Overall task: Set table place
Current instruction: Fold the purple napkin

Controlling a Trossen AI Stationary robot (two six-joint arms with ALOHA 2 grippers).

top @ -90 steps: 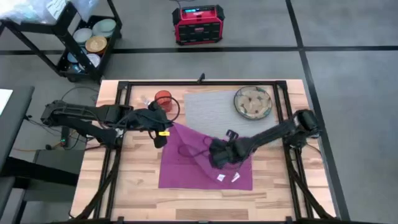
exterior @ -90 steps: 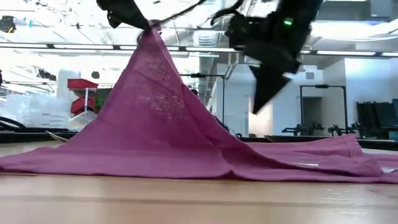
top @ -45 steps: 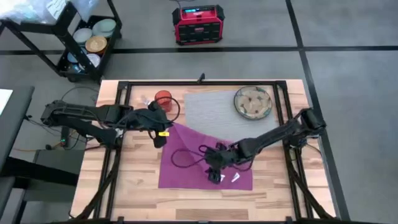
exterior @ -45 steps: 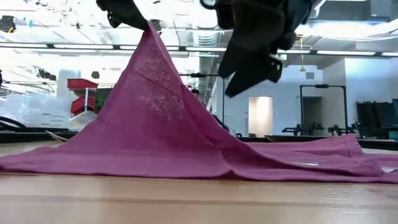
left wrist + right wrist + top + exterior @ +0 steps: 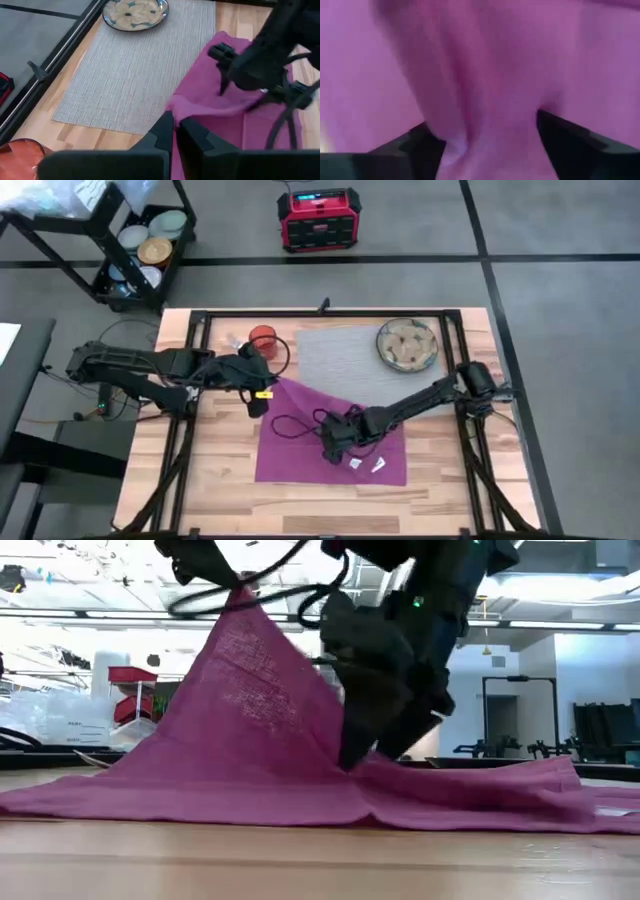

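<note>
The magenta napkin (image 5: 300, 460) lies on the table's (image 5: 220, 480) near middle, with its far left corner raised into a peak (image 5: 240, 600). My left gripper (image 5: 175, 122) is shut on that corner. My right gripper (image 5: 370, 758) is open and reaches down onto the napkin's slope, where a ridge of cloth (image 5: 470, 100) stands between its fingers (image 5: 417, 145). The grey mat (image 5: 340, 355) lies at the far middle, bearing the patterned plate (image 5: 406, 345) on its right end. The orange cup (image 5: 262, 339) stands left of the mat. My left gripper pinches the napkin's far left corner (image 5: 176, 106) between its two fingers, slanting down from the table's left. The corner is lifted clear; the cloth slopes down taut from it, and its other edges (image 5: 120, 805) lie on the table. My right gripper's fingertips are at the cloth; whether they touch it, I cannot tell.
Two small white tags (image 5: 366, 464) lie on the napkin's near right part. A loop of black cable (image 5: 290, 425) hangs over the napkin. Off the table, a red box (image 5: 318, 218) stands on the floor behind and a cart with dishes (image 5: 150, 245) at far left.
My right gripper has gone toward the table's left and down onto the napkin, and it has opened. The napkin's raised corner has stayed where it was.
</note>
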